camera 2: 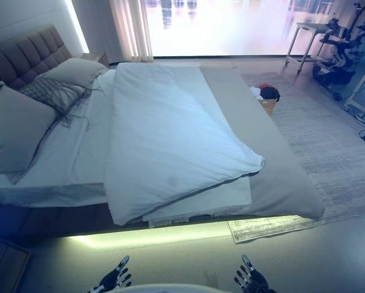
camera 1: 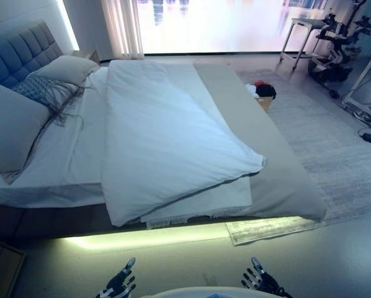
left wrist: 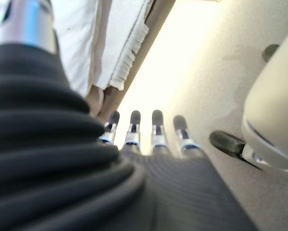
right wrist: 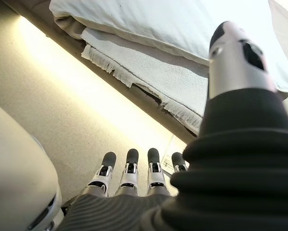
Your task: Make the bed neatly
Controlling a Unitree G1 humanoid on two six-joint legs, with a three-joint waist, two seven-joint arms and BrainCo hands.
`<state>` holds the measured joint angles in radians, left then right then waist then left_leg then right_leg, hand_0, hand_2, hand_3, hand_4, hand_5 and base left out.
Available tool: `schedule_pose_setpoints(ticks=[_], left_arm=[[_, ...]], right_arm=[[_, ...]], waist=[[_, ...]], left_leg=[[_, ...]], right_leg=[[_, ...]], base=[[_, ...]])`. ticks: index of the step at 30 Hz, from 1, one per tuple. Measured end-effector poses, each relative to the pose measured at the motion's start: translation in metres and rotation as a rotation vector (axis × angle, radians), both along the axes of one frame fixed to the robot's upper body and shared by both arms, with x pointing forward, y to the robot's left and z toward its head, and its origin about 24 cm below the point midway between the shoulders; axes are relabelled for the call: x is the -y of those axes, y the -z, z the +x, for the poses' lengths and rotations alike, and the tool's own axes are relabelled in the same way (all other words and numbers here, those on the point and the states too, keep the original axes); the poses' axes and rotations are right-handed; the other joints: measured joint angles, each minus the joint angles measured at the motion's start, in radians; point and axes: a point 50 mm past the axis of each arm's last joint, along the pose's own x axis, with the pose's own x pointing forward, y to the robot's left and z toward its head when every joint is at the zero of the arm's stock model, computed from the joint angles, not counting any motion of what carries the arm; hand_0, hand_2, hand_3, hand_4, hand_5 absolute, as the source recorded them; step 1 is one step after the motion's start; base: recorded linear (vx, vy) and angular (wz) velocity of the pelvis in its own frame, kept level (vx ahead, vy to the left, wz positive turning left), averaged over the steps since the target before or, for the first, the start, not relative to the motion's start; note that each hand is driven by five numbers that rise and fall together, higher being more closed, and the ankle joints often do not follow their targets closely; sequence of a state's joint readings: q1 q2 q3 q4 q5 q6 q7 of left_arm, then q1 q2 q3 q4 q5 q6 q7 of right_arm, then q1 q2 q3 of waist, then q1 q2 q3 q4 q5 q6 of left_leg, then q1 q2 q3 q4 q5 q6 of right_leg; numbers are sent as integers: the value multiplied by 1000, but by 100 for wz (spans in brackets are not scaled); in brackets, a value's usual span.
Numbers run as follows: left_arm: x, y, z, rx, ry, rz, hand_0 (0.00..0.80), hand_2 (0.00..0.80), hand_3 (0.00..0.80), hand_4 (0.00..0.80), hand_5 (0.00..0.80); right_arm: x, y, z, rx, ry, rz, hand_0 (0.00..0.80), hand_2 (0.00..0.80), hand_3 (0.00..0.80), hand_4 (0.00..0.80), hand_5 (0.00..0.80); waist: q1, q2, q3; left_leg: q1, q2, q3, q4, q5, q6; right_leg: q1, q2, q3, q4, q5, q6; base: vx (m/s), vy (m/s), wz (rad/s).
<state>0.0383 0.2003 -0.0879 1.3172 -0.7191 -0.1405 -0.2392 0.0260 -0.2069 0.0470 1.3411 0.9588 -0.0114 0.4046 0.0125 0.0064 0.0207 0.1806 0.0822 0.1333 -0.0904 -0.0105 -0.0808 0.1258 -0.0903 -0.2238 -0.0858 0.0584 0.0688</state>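
Our fingers [left wrist: 134,126] are straight and relaxed on both sides, holding nothing: our left hand [camera 1: 118,285] hangs low at 7 o'clock and our right hand [camera 1: 260,280] at 5 o'clock, both over the floor [camera 1: 334,254] and apart from the bed [camera 1: 285,186]. At 12 o'clock the white duvet [camera 1: 167,136] lies crooked across the mattress, its near corner overhanging the edge above a fringed white blanket [right wrist: 153,72]. At 10 o'clock we see 2 grey pillows [camera 1: 12,124] and a fringed cushion [camera 1: 43,90] against the headboard [camera 1: 18,53]. At 1 o'clock a basket [camera 1: 263,99] of clothes stands on the rug [camera 1: 334,149]
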Motion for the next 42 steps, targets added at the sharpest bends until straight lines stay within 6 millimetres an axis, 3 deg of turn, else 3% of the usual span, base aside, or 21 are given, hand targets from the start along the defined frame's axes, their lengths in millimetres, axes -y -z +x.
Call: schedule_pose_setpoints(ticks=[5,6,7,8,10,12,14,15,16,17,18,19,22,27,30,33,35,36,39,40,42], left_arm=[[-1,-1,8,21,-5,8,0,0,0,0,0],[-1,-2,11,29,-6,9,0,0,0,0,0],[0,-3,15,40,-9,6,0,0,0,0,0],[1,-2,16,44,-18,2,0,0,0,0,0],[1,-2,15,42,-48,-4,0,0,0,0,0],[0,-1,13,35,-91,-8,0,0,0,0,0],[4,-1,15,44,-135,-11,0,0,0,0,0],[7,0,15,46,-143,-21,0,0,0,0,0],[14,2,11,37,-160,-40,0,0,0,0,0],[4,0,10,47,-163,-14,0,0,0,0,0],[-5,-2,9,46,-165,9,0,0,0,0,0],[-9,-1,0,21,-157,24,0,0,0,0,0],[-27,-5,-5,2,-144,83,0,0,0,0,0],[-53,-14,3,21,-136,155,0,0,0,0,0],[-44,-16,23,86,-115,120,0,0,0,0,0],[-31,-13,28,104,-102,73,0,0,0,0,0],[-33,-12,24,81,-87,76,0,0,0,0,0],[-33,-12,24,74,-76,75,0,0,0,0,0],[-31,-9,15,21,-15,81,0,0,0,0,0],[-34,-10,14,9,4,89,0,0,0,0,0],[-39,-11,13,1,12,105,0,0,0,0,0]], right_arm=[[0,-1,9,8,-18,9,0,0,0,0,0],[1,-2,13,8,-33,1,0,0,0,0,0],[3,-3,17,4,-36,-8,0,0,0,0,0],[6,-3,17,-5,-34,-17,0,0,0,0,0],[14,-4,15,-16,-31,-35,0,0,0,0,0],[15,-4,10,-27,-18,-34,0,0,0,0,0],[20,-4,2,-43,21,-36,0,0,0,0,0],[30,-5,-3,-49,32,-56,0,0,0,0,0],[40,-8,-6,-60,45,-82,0,0,0,0,0],[30,-4,-11,-82,58,-56,0,0,0,0,0],[19,-1,-13,-91,67,-30,0,0,0,0,0],[16,1,-16,-98,82,-26,0,0,0,0,0],[5,3,-17,-91,65,1,0,0,0,0,0],[-7,-2,15,56,-45,60,0,0,0,0,0],[-6,-6,30,109,-81,53,0,0,0,0,0],[1,-9,36,112,-75,26,0,0,0,0,0],[4,-6,26,80,-27,17,0,0,0,0,0],[7,-5,19,62,0,9,0,0,0,0,0],[12,-3,6,26,30,1,0,0,0,0,0],[10,-2,0,19,48,6,0,0,0,0,0],[10,-2,-3,28,30,19,0,0,0,0,0]], waist=[[3,6,64],[3,5,88],[3,-17,119],[3,-13,121],[2,6,130],[0,2,131],[1,1,132],[3,15,130],[3,73,130],[12,39,132],[16,5,128],[30,-13,115],[38,-61,110],[78,-63,111],[87,-46,118],[88,-44,125],[82,-68,120],[82,-77,115],[65,-55,126],[44,-64,132],[18,-64,133]], left_leg=[[-70,6,-17,173,-47,-14],[-103,10,-35,244,-55,-28],[-164,4,-32,332,-64,-37],[-193,12,-20,341,-66,-36],[-213,78,-12,269,-58,-44],[-214,144,-2,181,-48,-40],[-214,164,3,137,-38,-55],[-212,155,23,133,-48,-47],[-208,194,26,110,-15,-78],[-204,167,28,115,46,-103],[-176,128,29,115,62,-93],[-174,106,28,126,76,-77],[-177,56,52,178,28,-40],[-211,94,107,268,-34,-58],[-302,135,107,383,-78,-62],[-352,142,110,466,-140,-52],[-346,108,130,484,-167,-31],[-342,93,144,478,-172,-18],[-273,87,186,389,-154,16],[-233,77,183,344,-147,23],[-186,76,160,246,-103,16]], right_leg=[[-27,-8,17,46,-24,-11],[-30,-23,30,48,-29,-17],[-30,-45,40,53,-26,-22],[-41,-55,40,55,-24,-24],[-47,-56,37,54,-25,-23],[-43,-65,38,40,-27,-20],[-34,-91,50,4,-36,-7],[-23,-102,51,-8,-59,28],[-33,-78,50,88,-68,31],[-51,-111,42,209,-139,58],[-56,-153,53,215,-151,99],[-35,-169,59,184,-149,98],[6,-220,47,132,-120,51],[3,-210,-21,78,-63,83],[-32,-188,-17,61,-52,103],[-34,-195,-5,49,-48,109],[-32,-228,-6,40,-50,89],[-34,-246,-6,43,-36,59],[-167,-258,9,276,26,26],[-204,-242,49,363,-4,46],[-246,-155,70,367,-61,52]], base=[[37,55,-2],[161,252,-3],[193,255,-10],[248,286,-6],[295,309,-6],[333,356,-9],[349,419,-10],[361,458,-8],[398,482,-1],[382,415,-8],[311,308,-21],[268,234,-26],[249,131,-6],[117,33,-34],[39,122,-9],[180,242,-4],[248,258,-7],[214,242,-14],[254,154,-26],[136,-65,-14],[-44,-168,4]])
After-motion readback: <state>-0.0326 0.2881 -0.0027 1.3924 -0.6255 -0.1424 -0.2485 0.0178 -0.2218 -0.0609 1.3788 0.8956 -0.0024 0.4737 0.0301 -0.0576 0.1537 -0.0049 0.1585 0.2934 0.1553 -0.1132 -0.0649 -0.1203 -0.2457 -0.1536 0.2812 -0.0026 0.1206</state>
